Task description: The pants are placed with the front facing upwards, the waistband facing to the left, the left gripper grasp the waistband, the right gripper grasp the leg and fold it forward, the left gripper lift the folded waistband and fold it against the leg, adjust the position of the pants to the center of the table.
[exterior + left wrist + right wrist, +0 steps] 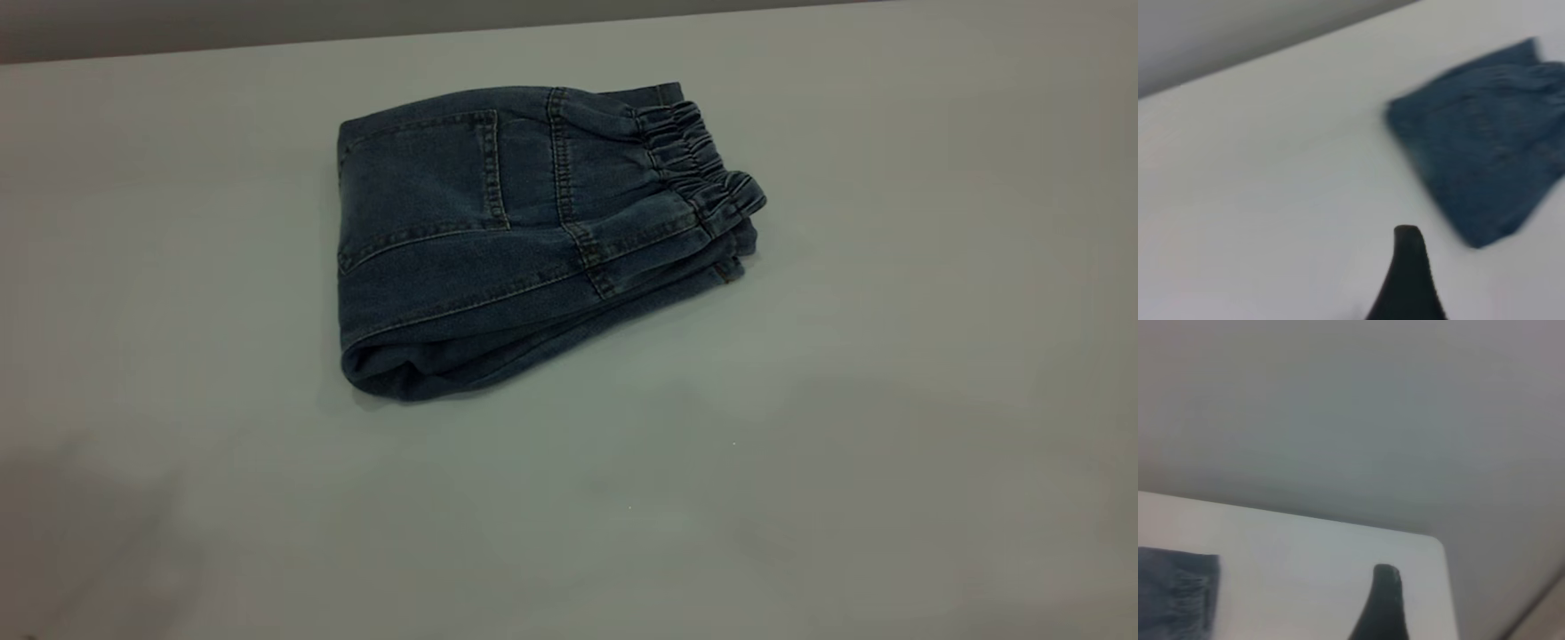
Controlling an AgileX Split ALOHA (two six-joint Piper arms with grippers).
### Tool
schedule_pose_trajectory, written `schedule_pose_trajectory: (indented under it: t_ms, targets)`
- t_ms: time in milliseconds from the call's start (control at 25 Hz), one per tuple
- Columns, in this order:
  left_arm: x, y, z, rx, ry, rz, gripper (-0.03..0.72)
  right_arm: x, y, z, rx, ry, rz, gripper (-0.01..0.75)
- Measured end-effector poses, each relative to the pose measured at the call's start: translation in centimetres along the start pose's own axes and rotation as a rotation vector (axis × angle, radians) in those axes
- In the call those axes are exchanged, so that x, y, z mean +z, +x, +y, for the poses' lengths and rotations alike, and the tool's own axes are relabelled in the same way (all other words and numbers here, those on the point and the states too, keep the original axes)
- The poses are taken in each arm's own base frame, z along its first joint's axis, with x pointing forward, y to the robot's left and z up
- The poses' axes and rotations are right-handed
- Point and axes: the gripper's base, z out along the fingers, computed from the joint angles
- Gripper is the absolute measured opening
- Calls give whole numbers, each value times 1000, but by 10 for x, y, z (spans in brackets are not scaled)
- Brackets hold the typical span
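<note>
The pants [498,231] lie folded into a compact blue denim bundle on the table [845,462], a little behind and left of its middle. The ruched waistband [702,164] is on top at the bundle's right end, and a patch pocket [427,169] faces up. No arm shows in the exterior view. My left gripper [1468,283] hovers open over bare table, well short of the pants [1485,147]; only one dark fingertip [1407,250] shows. My right gripper [1438,610] is open too, one fingertip [1385,583] visible, away from the pants [1171,593], holding nothing.
The table's far edge [356,40] meets a grey wall behind. In the right wrist view a table corner [1435,543] lies close to that gripper. White tabletop surrounds the bundle on all sides.
</note>
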Motion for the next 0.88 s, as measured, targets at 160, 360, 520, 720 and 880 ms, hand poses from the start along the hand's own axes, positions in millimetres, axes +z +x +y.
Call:
schedule_pose_trajectory:
  t_ms: [160,360,520,720,880]
  targets:
    - [-2,1,-8,-33,91,-8,498,-10,41,6,38,-70,15,549]
    - [-8,17,-10,-38,107,-13,496,-25,71,8,44,-135,73,549]
    - [-16,47,-13,-44,124,-15,496,-34,80,9,60,-187,47,549]
    - [-29,96,-16,-67,123,-47,496,-19,109,23,82,-281,125,549]
    - [-39,136,-17,-84,117,-104,496,4,141,34,85,-312,244,549]
